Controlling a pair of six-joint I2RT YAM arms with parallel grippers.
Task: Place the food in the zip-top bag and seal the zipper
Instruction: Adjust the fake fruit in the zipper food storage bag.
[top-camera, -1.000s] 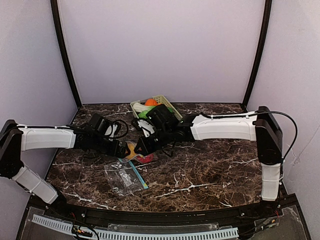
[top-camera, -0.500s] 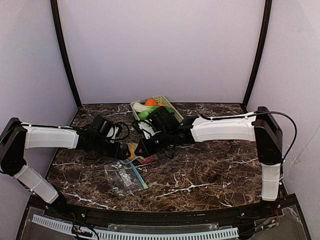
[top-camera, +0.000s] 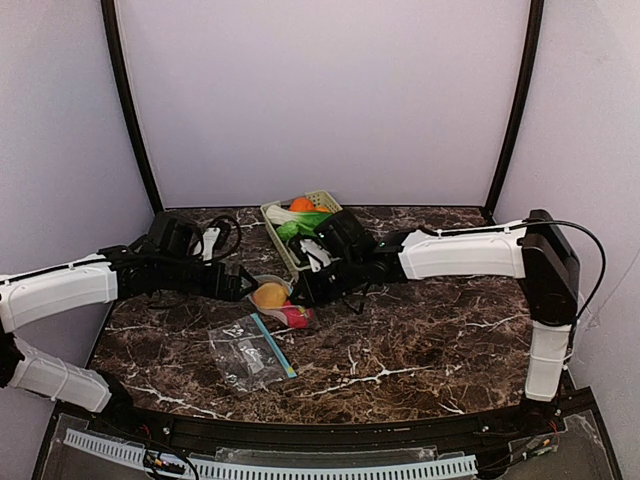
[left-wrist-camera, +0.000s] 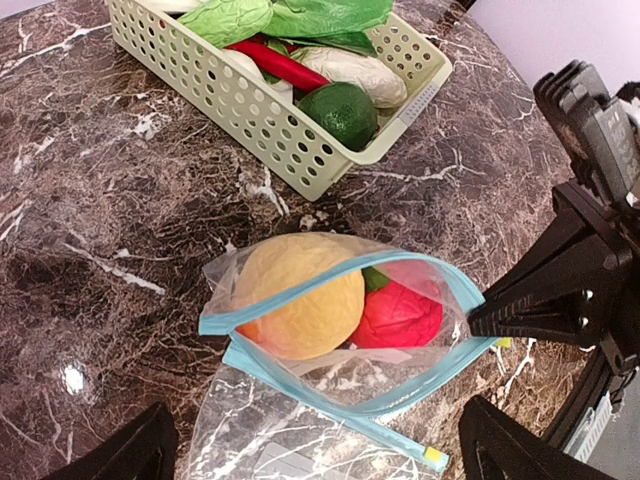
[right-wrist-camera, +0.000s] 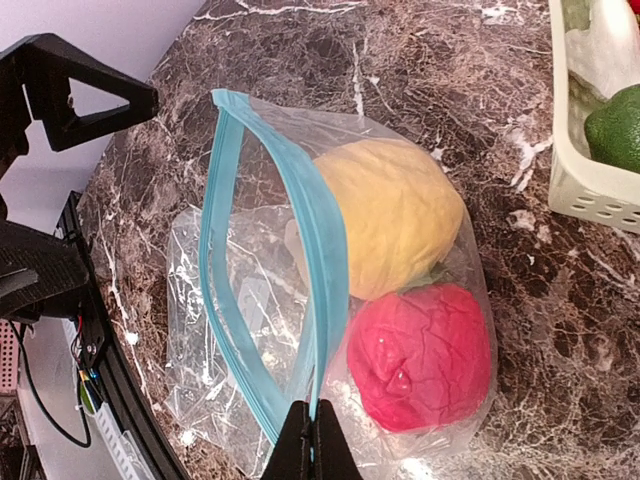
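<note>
Right gripper (right-wrist-camera: 312, 440) clamped the rim of the zip-top bag (right-wrist-camera: 250, 300), peach (right-wrist-camera: 390, 225) and red apple (right-wrist-camera: 420, 355) inside, while left gripper (top-camera: 238, 287) stood agape at its 9 o'clock; held one-sided, the mouth risked sagging and spilling fruit.

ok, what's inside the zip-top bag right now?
A peach and a red apple sit side by side in the zip-top bag, mouth open. Anything beneath or behind them is covered.
</note>
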